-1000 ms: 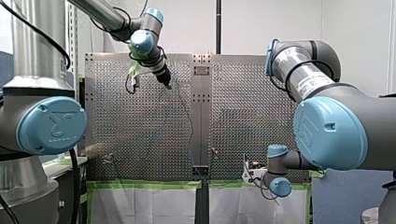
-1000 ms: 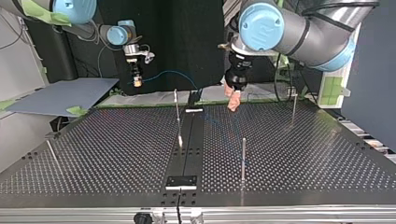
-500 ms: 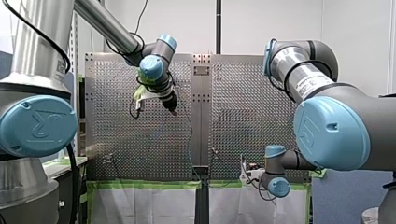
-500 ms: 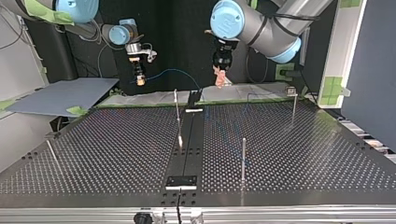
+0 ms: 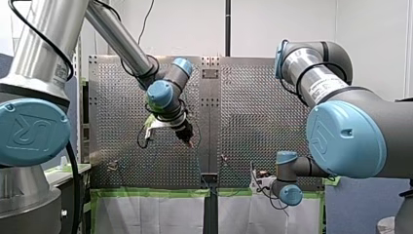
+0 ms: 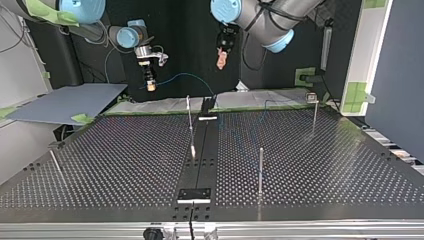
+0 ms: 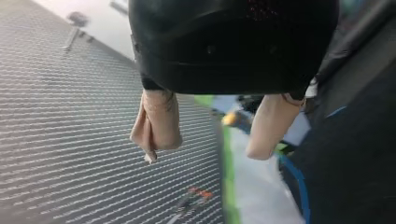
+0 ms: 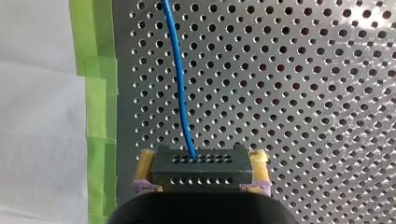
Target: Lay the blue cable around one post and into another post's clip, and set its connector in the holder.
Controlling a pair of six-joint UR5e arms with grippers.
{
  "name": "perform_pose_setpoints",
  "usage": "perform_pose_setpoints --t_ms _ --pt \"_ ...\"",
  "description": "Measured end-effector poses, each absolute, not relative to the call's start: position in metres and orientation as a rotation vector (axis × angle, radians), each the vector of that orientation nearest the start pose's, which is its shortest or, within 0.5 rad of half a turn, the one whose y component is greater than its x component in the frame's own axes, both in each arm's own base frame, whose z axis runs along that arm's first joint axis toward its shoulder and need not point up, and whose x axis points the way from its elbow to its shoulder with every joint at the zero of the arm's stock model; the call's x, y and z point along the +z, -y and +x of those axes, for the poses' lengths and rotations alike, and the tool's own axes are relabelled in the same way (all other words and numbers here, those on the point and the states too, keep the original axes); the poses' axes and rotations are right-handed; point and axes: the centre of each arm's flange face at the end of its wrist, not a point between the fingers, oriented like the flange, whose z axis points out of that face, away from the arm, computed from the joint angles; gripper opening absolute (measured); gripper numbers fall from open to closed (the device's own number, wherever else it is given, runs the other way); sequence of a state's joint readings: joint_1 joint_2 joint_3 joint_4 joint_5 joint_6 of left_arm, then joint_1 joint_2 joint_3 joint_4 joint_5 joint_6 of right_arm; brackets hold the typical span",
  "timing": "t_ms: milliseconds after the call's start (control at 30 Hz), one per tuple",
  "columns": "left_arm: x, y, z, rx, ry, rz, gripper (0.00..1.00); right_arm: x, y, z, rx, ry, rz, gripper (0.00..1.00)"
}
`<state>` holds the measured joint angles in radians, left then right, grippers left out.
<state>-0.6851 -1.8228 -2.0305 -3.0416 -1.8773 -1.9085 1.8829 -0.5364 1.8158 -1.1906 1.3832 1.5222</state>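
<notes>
Curving blue cable, dark perforated connector

Bright even room light, soft shadows, glare on the perforated table

Left gripper: hanging high, tilting down, fingers standing apart (beige pads).
Right gripper: clamping the connector between both fingers.

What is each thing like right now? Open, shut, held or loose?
left gripper: jaws open, holding nothing.
right gripper: jaws shut on the connector.
connector: held, not in any holder.
blue cable: joined to the connector, curving loosely.
posts: standing upright.
</notes>
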Motion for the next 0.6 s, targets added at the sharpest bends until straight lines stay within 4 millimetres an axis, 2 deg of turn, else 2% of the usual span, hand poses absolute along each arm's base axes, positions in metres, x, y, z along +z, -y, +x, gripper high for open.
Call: perform_pose_setpoints --t_ms 167,300,433,600 --pt "0.150 0.350 0.238 -0.244 -2.186 0.258 1.00 -0.092 0.491 0.319 1.493 0.933 1.656 0.00" --pt "0.134 0.355 0.226 -0.242 -2.192 0.299 1.00 -0.077 0.490 0.320 1.497 0.924 1.654 0.00" --pt "0.128 0.363 0.229 -0.244 -2.173 0.307 1.00 -0.062 0.490 0.322 1.496 0.907 1.657 0.00" --pt "0.121 0.377 0.250 -0.251 -2.132 0.273 1.00 -0.047 0.492 0.324 1.499 0.889 1.654 0.00"
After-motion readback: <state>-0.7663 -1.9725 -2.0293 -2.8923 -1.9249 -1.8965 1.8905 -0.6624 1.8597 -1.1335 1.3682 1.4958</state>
